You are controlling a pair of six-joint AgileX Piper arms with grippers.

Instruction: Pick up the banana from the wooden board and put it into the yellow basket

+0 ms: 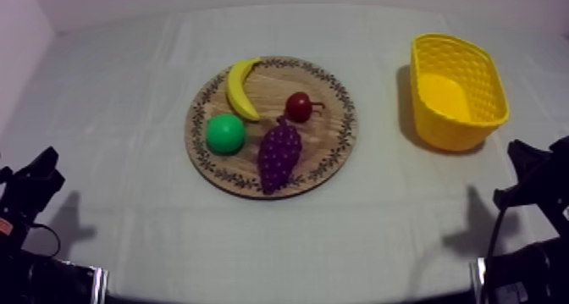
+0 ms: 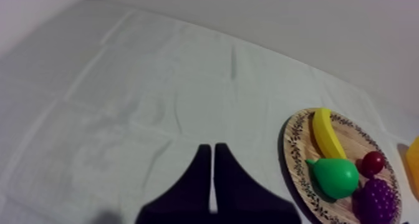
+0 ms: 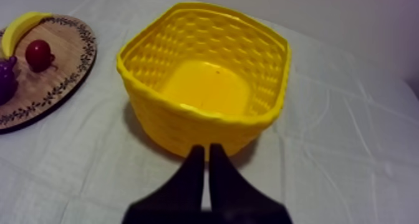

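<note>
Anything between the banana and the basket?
Nothing on the bare cloth between the round wooden board and yellow woven basket. The small red fruit lies beside the yellow toy banana on its basket side.

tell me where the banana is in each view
top view: banana on the upper left part of the wooden board, above the pear, left of the small red fruit.
left wrist view: banana on the board's far side, beyond the pear, beside the small red fruit.
right wrist view: banana at the board's far rim, beyond the small red fruit.
shared landmark: the small red fruit, next to the banana in all three.
</note>
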